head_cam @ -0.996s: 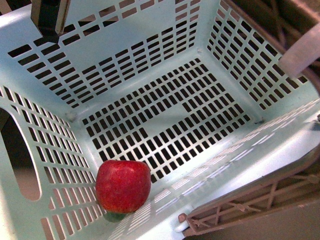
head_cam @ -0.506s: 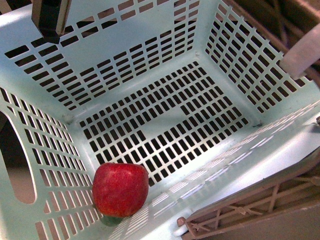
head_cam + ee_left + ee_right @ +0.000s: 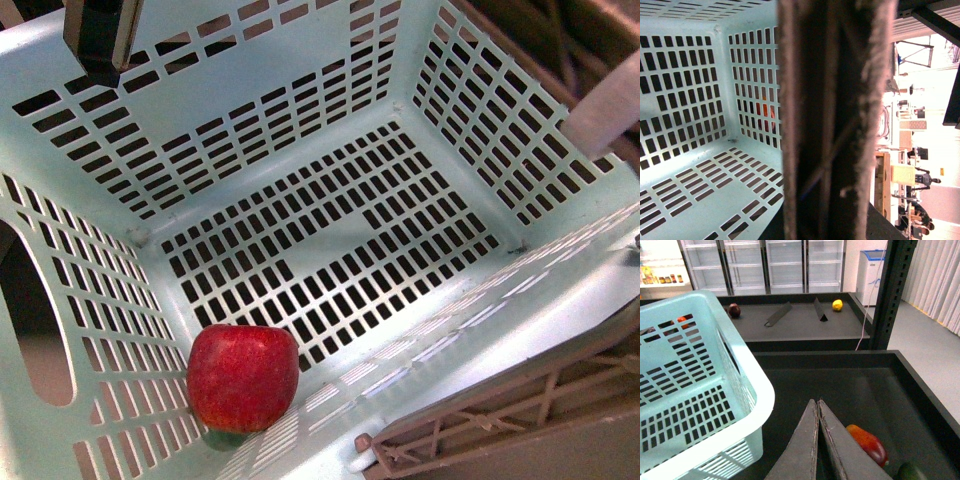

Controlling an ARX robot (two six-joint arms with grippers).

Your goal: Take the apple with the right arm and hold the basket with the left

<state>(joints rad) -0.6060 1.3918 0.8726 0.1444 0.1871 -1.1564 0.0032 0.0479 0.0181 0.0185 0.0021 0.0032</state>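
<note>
The red apple (image 3: 243, 377) lies inside the aqua basket (image 3: 330, 250), in the near left corner of its slotted floor. The basket's brown lattice handle (image 3: 500, 410) shows at the lower right of the front view. My left gripper is shut on the basket; in the left wrist view the brown handle (image 3: 835, 120) fills the middle, with the basket's inside (image 3: 700, 100) beside it. My right gripper (image 3: 817, 402) is shut and empty, outside the basket (image 3: 695, 390), above a dark bin.
An elongated orange-red fruit (image 3: 869, 444) and a dark green fruit (image 3: 910, 472) lie in the dark bin (image 3: 920, 390) below my right gripper. A yellow fruit (image 3: 838, 305) and a dark fruit (image 3: 734, 310) lie in a farther bin. A dark upright post (image 3: 892, 290) stands beside the bins.
The basket shifts slightly in the front view; the apple stays in its near left corner.
</note>
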